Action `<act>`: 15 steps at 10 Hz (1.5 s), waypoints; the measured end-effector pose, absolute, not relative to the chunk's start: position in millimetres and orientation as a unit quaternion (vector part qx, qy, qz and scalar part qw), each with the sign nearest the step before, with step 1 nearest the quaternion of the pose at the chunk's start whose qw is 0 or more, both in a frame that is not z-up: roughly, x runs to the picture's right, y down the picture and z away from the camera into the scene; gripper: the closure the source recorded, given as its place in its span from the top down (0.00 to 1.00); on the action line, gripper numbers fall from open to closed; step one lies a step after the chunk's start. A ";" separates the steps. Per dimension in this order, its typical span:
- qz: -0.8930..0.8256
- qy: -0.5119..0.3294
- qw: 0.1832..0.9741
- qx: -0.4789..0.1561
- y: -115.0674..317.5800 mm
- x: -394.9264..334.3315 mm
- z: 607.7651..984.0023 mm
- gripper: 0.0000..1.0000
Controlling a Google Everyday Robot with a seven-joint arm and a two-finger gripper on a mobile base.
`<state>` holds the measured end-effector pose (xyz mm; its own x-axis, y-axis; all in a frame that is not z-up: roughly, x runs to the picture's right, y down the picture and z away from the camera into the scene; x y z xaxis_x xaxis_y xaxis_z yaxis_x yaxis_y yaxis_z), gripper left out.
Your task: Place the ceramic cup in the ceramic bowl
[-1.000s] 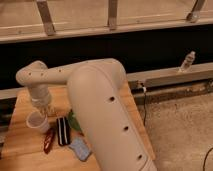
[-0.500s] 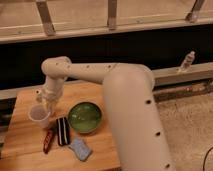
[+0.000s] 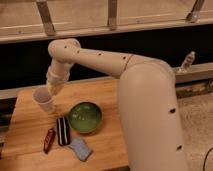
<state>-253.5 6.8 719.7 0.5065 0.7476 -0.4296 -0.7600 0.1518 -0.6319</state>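
Fingers hold ceramic cup above wooden table, near ceramic bowl.

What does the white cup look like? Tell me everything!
The ceramic cup is plain off-white, with no handle, wider at its rim than its base. It leans a little, over the back left of the wooden table, left of the green ceramic bowl and apart from it. The tool meets its rim.

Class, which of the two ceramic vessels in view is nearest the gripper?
The off-white ceramic cup, at the left: the gripper is at its rim, whereas the green ceramic bowl lies apart, further right.
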 end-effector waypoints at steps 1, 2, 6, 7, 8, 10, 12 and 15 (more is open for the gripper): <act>0.510 0.027 0.762 -0.398 -2.6 -233.6 721.5 0.00; 0.522 0.048 0.762 -0.380 -5.5 -214.2 725.6 0.00; 0.564 0.118 0.745 -0.336 0.3 -134.8 728.4 0.00; 0.572 0.127 0.739 -0.332 5.6 -118.4 726.7 0.00; 0.582 0.136 0.731 -0.330 13.1 -100.1 724.2 0.00; 0.600 0.151 0.711 -0.335 35.9 -68.6 722.2 0.00; 0.613 0.156 0.692 -0.348 66.3 -52.7 726.3 0.00; 0.610 0.141 0.688 -0.367 85.0 -68.4 732.8 0.00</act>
<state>-68.4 85.0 732.8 0.2158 0.7357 -0.6420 -0.9426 -0.0146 -0.3336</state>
